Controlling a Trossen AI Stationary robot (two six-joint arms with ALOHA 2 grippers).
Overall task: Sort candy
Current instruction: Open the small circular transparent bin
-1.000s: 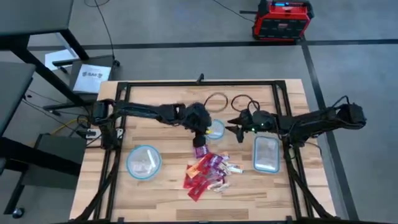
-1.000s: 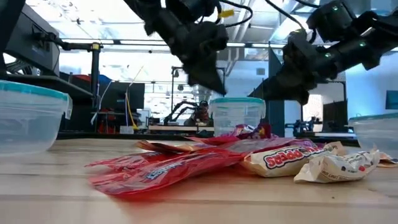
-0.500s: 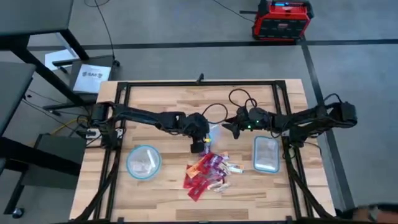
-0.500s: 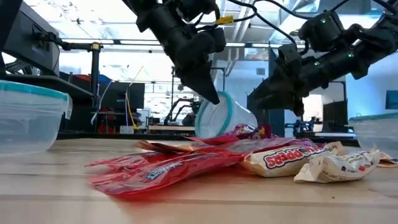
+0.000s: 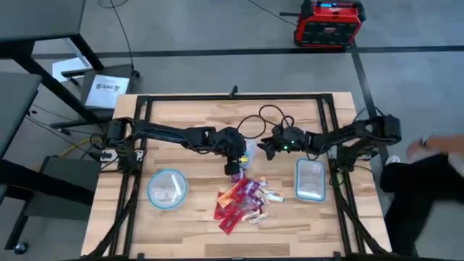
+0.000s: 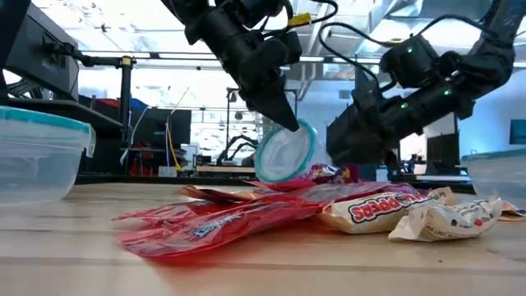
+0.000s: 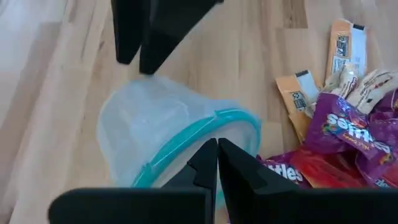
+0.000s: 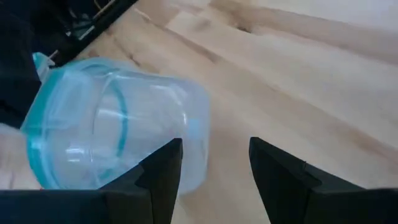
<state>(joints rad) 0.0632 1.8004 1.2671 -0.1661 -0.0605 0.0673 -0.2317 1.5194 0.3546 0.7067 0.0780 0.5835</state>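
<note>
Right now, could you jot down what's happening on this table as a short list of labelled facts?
Left claw: shut on the rim of a small clear round bowl with a bluish rim, tipping it on its side
Right claw: open, beside that bowl
Candy pile: red, purple, orange and whitish wrapped sweets, loose on the wooden table
Other containers: second clear round bowl, clear rectangular tub

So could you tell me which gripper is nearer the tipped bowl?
Left. The left gripper is shut on the tipped bowl at its rim; the right gripper is open just beside it.
</note>
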